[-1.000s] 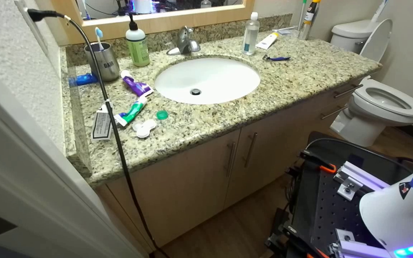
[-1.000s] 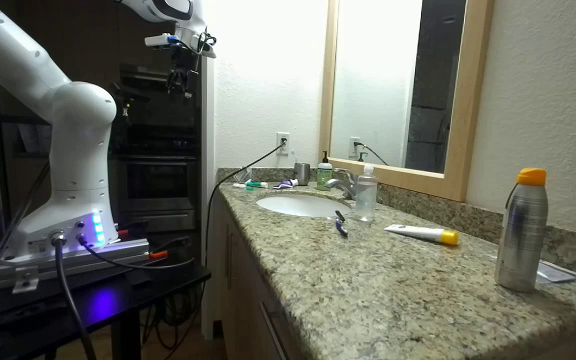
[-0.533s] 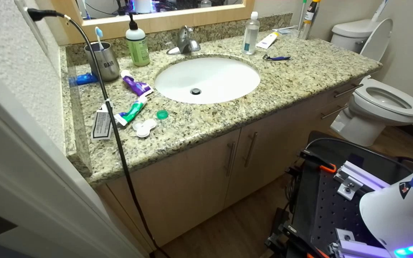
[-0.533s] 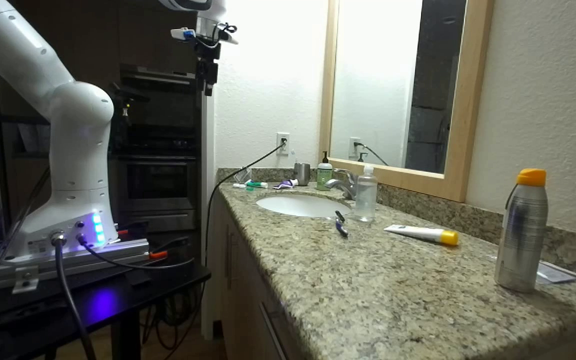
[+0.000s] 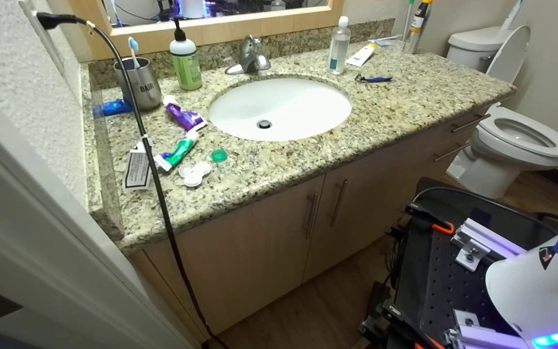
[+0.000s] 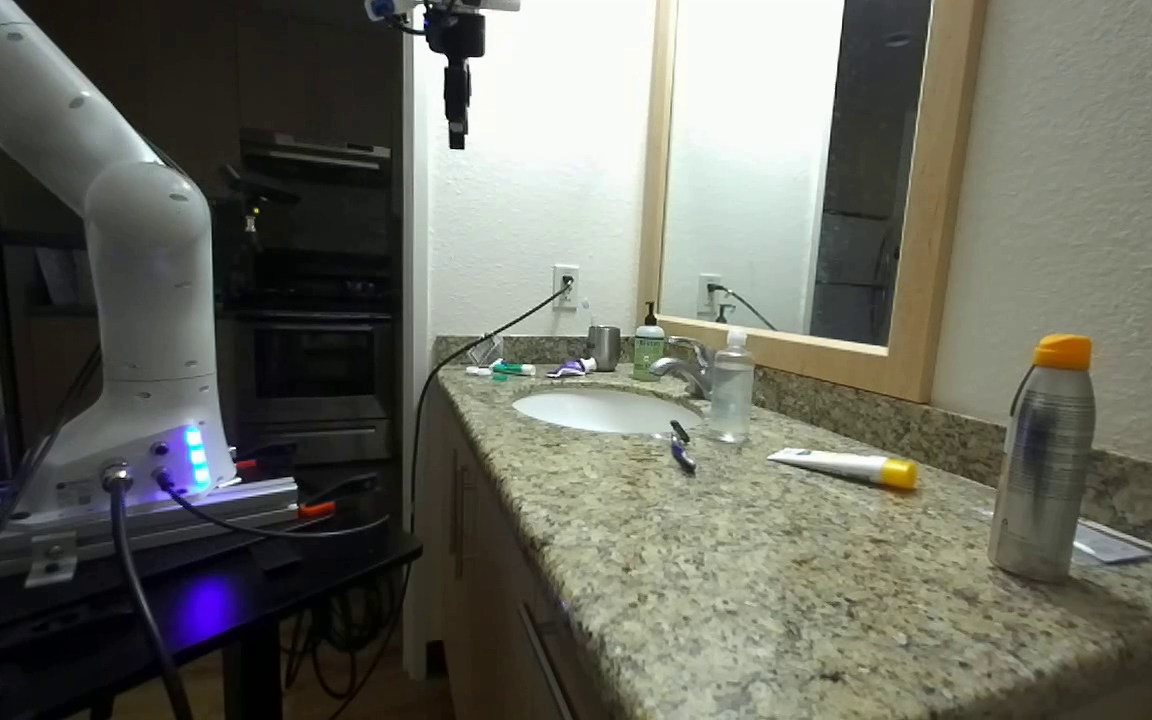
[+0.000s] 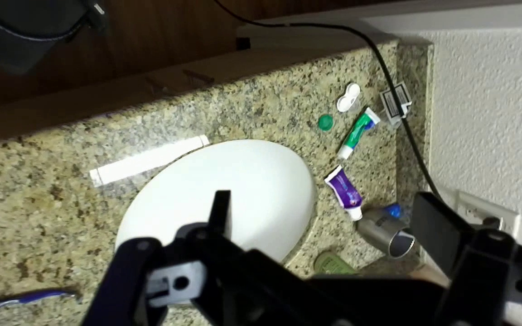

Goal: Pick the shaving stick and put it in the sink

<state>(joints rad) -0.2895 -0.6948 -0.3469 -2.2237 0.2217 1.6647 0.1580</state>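
The shaving stick, a slim razor with a dark blue-purple handle, lies on the granite right of the sink in an exterior view point(image 5: 375, 79). It also shows in an exterior view point(image 6: 682, 452) and at the lower left of the wrist view point(image 7: 34, 296). The sink, an oval white basin, shows in both exterior views point(image 5: 303, 104) point(image 6: 596, 410) and in the wrist view point(image 7: 243, 172), partly hidden by a finger. My gripper point(image 6: 457, 143) hangs high above the counter, pointing down, well apart from the razor. In the wrist view its fingers point(image 7: 322, 203) are wide apart with nothing between them.
A clear bottle point(image 5: 339, 47) stands close to the razor by the faucet point(image 5: 250, 58). A white-yellow tube point(image 6: 846, 468) and a spray can point(image 6: 1044, 460) are farther along. Tubes, a metal cup point(image 5: 141, 85), soap bottle point(image 5: 186, 60) and black cable point(image 5: 162, 194) are at the other end.
In an exterior view my gripper has moved to the right and slightly up, and its wrist has turned. The arm has swung with it. The razor and other counter objects have not moved.
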